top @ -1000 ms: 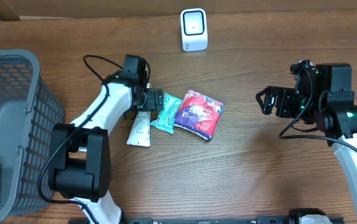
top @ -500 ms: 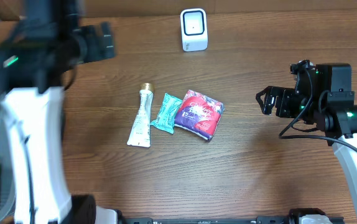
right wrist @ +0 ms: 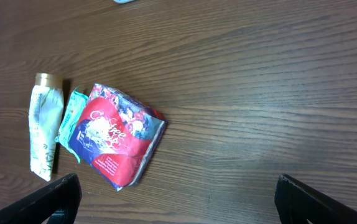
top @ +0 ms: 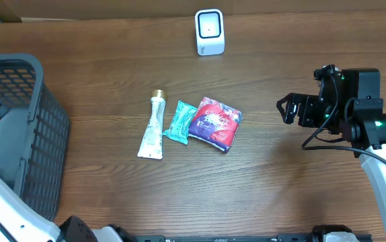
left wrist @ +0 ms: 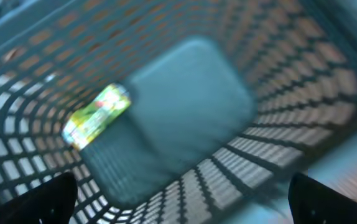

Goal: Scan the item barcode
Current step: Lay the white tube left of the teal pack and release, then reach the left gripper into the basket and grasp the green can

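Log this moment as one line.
left gripper: open, over basket | right gripper: open, empty | tube, teal packet, red pouch: on table | scanner: nothing presented

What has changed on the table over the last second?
The left arm swung away from the tube and teal packet to the left. It now hangs over the basket, jaws open and carrying nothing. The tube, teal packet, red pouch, scanner and right arm stayed put. Nothing was picked up or let go.
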You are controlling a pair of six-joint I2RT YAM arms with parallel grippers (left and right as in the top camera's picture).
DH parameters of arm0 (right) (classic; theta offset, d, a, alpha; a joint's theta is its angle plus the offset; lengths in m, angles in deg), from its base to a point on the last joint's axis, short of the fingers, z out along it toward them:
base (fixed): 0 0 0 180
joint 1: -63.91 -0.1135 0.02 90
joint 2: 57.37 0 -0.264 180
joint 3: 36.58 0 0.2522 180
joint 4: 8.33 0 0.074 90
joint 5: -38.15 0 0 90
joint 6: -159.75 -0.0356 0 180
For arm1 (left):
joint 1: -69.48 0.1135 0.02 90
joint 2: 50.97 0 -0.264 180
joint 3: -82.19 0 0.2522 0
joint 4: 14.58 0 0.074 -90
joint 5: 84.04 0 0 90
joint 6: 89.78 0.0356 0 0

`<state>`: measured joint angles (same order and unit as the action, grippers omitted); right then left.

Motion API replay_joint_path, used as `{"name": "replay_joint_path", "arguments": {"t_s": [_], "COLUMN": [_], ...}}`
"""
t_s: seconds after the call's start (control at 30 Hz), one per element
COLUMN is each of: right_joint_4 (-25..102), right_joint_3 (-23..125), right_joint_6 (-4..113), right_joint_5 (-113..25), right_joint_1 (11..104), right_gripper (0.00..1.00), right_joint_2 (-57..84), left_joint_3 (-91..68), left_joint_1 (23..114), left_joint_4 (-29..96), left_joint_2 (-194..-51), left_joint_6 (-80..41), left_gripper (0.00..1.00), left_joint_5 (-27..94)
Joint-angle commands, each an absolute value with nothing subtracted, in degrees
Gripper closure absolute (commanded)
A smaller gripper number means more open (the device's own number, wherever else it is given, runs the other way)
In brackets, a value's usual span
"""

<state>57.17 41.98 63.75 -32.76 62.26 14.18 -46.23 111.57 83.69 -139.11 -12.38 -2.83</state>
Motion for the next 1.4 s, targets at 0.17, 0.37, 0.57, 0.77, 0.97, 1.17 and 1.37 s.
{"name": "replay_joint_path", "arguments": {"t_s": [0.17,0.37,0.57,0.77,0.97,1.17,1.37], "right_joint_4": [56.91,56.82,57.0,57.5,57.68,57.79,57.76], "right_joint_3": [43.16,43.16,43.16,43.16,43.14,43.16,43.16], "right_joint_6": [63.84,63.86,63.84,63.84,63.84,63.82,63.82], "right_joint_5": [-32.65,-32.67,-32.69,-32.67,-32.67,-32.65,-32.65], "right_joint_1": [61.87,61.89,61.89,61.89,61.87,61.87,61.87], "right_gripper": [0.0,0.0,0.0,0.0,0.0,0.0,0.0], "right_joint_2": [14.13,14.13,14.46,15.51,15.57,15.57,15.57], "left_joint_3": [-24.56,-5.94,7.15,9.99,9.99,9.99,9.99], "left_joint_1": [113.07,113.4,115.22,120.11,124.68,126.69,126.84], "left_joint_4": [66.89,47.56,33.29,28.13,26.38,24.9,21.93], "left_joint_2": [-139.13,-139.13,-140.16,-142.65,-144.71,-147.16,-151.16], "left_joint_6": [-11.7,5.42,15.71,18.46,18.49,25.76,26.86], "left_gripper": [0.0,0.0,0.01,0.01,0.01,0.0,0.0], "left_joint_5": [-11.86,-13.89,-11.25,-10.48,-7.25,-7.36,-8.87]}}
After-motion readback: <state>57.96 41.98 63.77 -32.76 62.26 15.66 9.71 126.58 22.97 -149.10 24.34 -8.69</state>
